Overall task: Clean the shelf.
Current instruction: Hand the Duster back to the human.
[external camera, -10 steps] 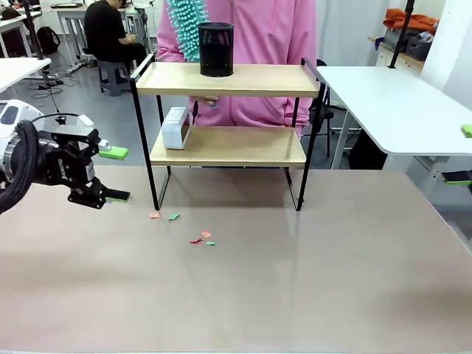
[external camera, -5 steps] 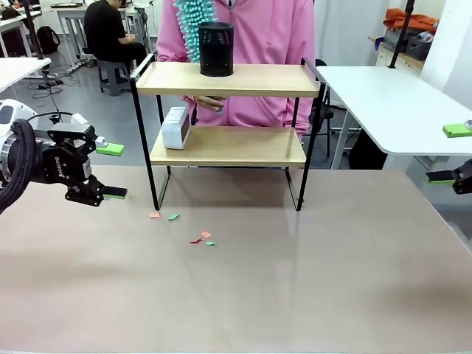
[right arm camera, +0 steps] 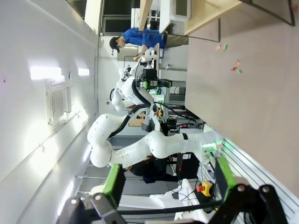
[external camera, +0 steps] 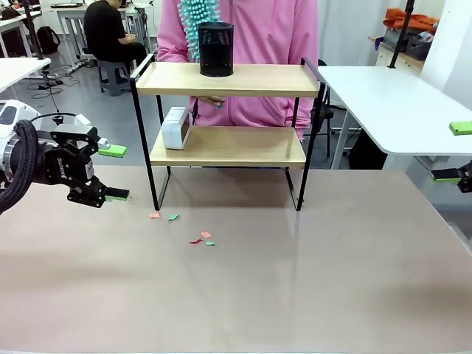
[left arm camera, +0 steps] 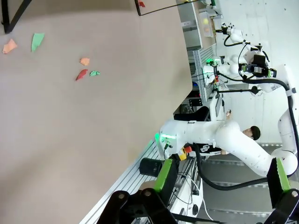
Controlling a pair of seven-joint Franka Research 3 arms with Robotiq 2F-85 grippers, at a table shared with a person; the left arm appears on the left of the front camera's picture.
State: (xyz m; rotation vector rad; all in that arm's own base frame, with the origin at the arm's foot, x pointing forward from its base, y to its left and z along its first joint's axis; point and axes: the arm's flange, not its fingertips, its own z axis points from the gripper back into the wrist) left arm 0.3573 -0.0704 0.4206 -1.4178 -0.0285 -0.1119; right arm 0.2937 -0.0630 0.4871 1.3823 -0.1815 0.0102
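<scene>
Shelf carrying a black cup; we hold both end effectors, left and right, open and empty; careless reaching could topple the cup.

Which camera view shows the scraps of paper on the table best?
The left wrist view: the paper scraps lie close and large there. The front view shows them small, before the shelf; the right wrist view shows tiny specks far off.
</scene>
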